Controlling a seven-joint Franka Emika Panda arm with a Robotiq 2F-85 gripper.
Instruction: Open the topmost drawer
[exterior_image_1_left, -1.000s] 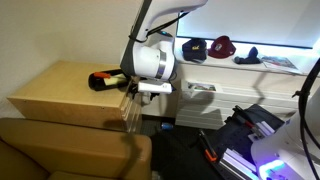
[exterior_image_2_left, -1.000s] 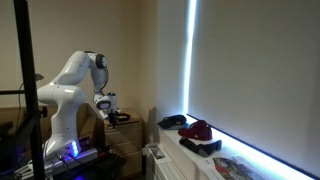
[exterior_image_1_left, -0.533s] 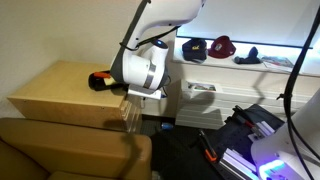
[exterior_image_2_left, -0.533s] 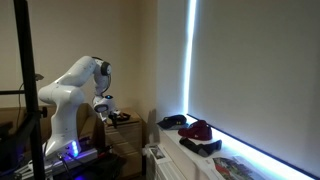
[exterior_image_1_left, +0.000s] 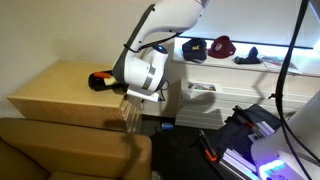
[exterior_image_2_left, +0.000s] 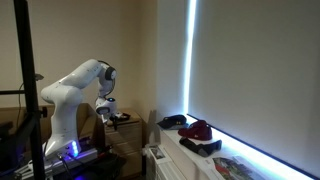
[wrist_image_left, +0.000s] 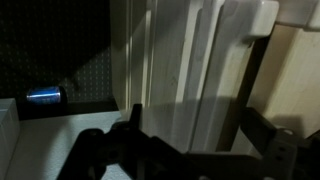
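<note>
In the wrist view our gripper (wrist_image_left: 185, 150) shows as two dark, angular fingers (wrist_image_left: 105, 152) standing wide apart, with nothing clamped between them. Just past them rises a pale, matte wooden panel with long straight grooves. We take it for the front of the topmost drawer (wrist_image_left: 190, 60), though the dim light hides its handle and we cannot tell how far out it is.

In an exterior view the gripper (exterior_image_1_left: 130, 100) hangs from the arm's rounded, glossy white wrist (exterior_image_1_left: 140, 70), close against the upper front edge of the low cabinet (exterior_image_1_left: 55, 90), whose top is smooth, flat tan wood. A red-and-black object (exterior_image_1_left: 100, 80) lies on that top, just behind the wrist. Farther off, a white shelf (exterior_image_1_left: 265, 68) carries a dark red cap (exterior_image_1_left: 222, 45).
</note>
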